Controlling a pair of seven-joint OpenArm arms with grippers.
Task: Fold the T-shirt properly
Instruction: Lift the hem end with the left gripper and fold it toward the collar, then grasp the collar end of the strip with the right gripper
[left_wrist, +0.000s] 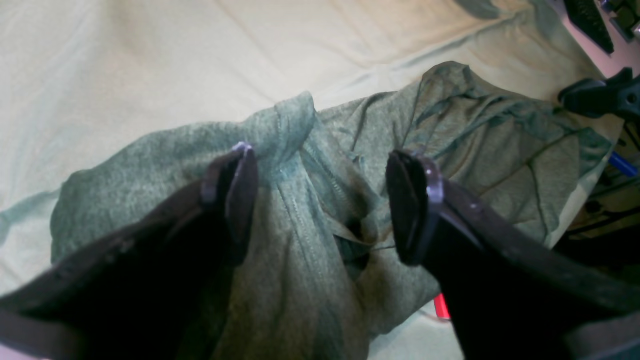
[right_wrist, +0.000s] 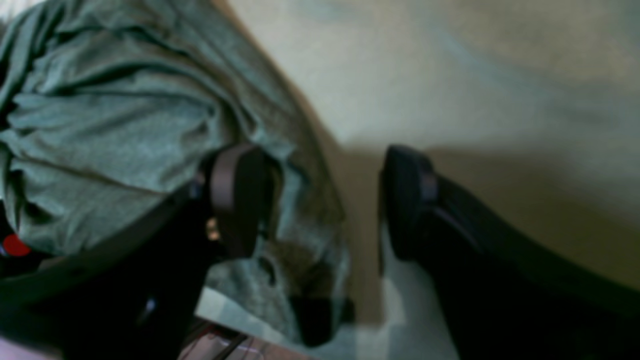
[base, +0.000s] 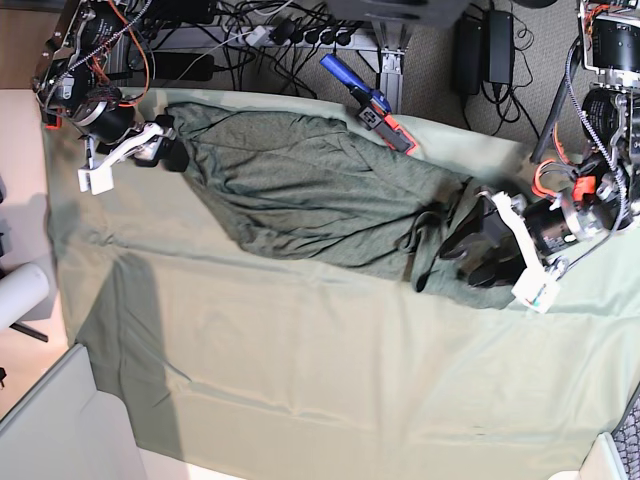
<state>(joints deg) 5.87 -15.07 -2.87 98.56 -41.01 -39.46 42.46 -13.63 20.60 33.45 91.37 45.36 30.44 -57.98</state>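
Both claws wide over a bunched T-shirt

Left gripper (left_wrist: 320, 200) gapes above rumpled T-shirt (base: 320, 190), right gripper (right_wrist: 320, 200) splayed at its far corner, seemingly holding nothing; shirt stretched across table cloth (base: 300, 360). Best pinch single layers, then spread flat.

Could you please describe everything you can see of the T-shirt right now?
The T-shirt is a dark heathered grey-green knit, thin and heavily wrinkled, with visible seams. It lies unfolded, stretched diagonally across the far half of the pale green table cloth. An open end effector sits at each bunched end: right, left.
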